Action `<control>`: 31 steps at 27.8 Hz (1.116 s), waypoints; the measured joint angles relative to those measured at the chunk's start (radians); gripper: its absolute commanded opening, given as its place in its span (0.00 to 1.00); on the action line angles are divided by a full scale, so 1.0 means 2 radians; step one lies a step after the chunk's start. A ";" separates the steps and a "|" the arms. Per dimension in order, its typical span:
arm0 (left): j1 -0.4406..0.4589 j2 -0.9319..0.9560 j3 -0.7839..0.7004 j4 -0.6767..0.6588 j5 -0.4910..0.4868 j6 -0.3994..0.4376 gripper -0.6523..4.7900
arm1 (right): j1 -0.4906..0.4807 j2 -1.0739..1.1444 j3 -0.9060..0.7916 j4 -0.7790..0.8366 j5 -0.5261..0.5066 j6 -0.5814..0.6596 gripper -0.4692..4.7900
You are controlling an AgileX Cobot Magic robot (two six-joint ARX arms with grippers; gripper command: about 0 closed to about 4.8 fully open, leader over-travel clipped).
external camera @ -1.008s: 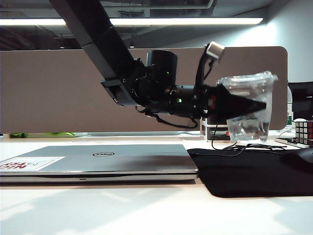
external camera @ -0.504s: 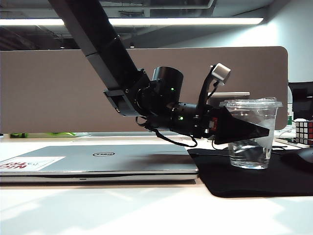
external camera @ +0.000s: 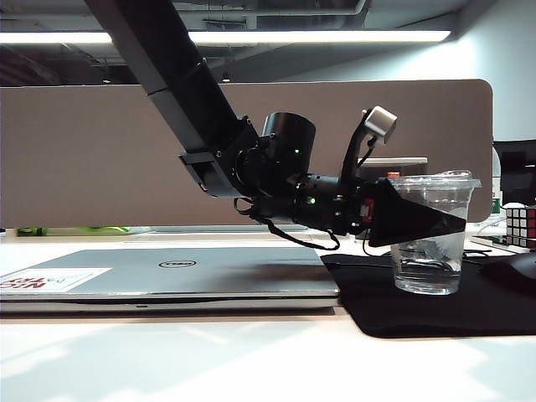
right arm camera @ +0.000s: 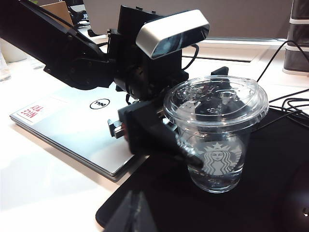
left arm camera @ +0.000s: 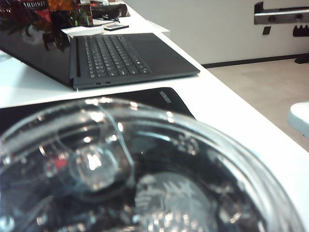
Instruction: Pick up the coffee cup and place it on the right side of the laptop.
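Coffee cup [external camera: 430,233] upright on black mat [external camera: 419,306], right of laptop [external camera: 167,276]: placement looks done. Left gripper [right arm camera: 186,147] spread around cup, fingers flanking it; retreat left. Right gripper [right arm camera: 133,212] behind cup; closed and empty.

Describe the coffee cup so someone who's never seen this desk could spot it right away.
Find the wide silver Dell laptop lying closed on the white desk; right of it lies a black mat. On that mat stands the small clear plastic lidded cup, the left gripper flanking it. Only it is see-through, with a white Starbucks siren.
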 measured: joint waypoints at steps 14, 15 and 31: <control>0.022 0.000 -0.001 -0.025 0.003 0.000 1.00 | 0.000 0.000 0.000 0.000 0.000 -0.014 0.09; 0.025 0.000 -0.001 -0.029 0.004 0.000 1.00 | 0.000 0.000 0.000 0.000 0.000 -0.014 0.09; 0.103 0.000 -0.001 -0.079 0.083 -0.002 1.00 | 0.000 0.000 0.000 0.000 0.000 -0.028 0.09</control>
